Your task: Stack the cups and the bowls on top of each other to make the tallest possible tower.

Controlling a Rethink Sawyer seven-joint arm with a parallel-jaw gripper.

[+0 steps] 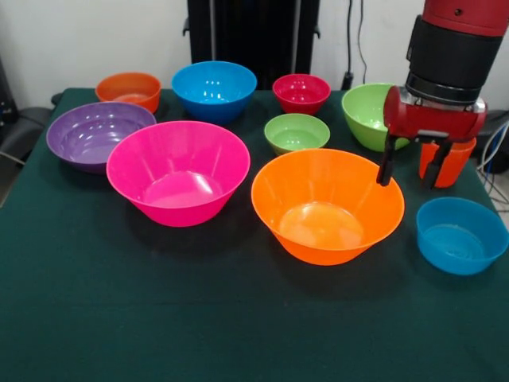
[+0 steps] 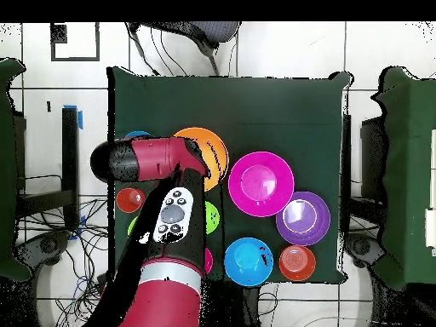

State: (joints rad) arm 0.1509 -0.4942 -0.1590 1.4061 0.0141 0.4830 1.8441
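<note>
The arm (image 1: 453, 48) was cut off by the top edge in the front view. The orange-red tumbler (image 1: 455, 163) stood behind the gripper (image 1: 411, 165), so only a part of it showed. In the overhead view the arm covered most of the large green bowl (image 2: 132, 226), the small green bowl (image 2: 212, 217), the red bowl (image 2: 209, 260) and the small blue bowl (image 2: 136, 135).

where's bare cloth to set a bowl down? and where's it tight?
Free: the wide near strip of table in front of the pink bowl and big orange bowl. Smaller patch: near corner below the purple bowl. Crowded: the far rows, and around the open tool by the orange-red cup and small blue bowl.
</note>
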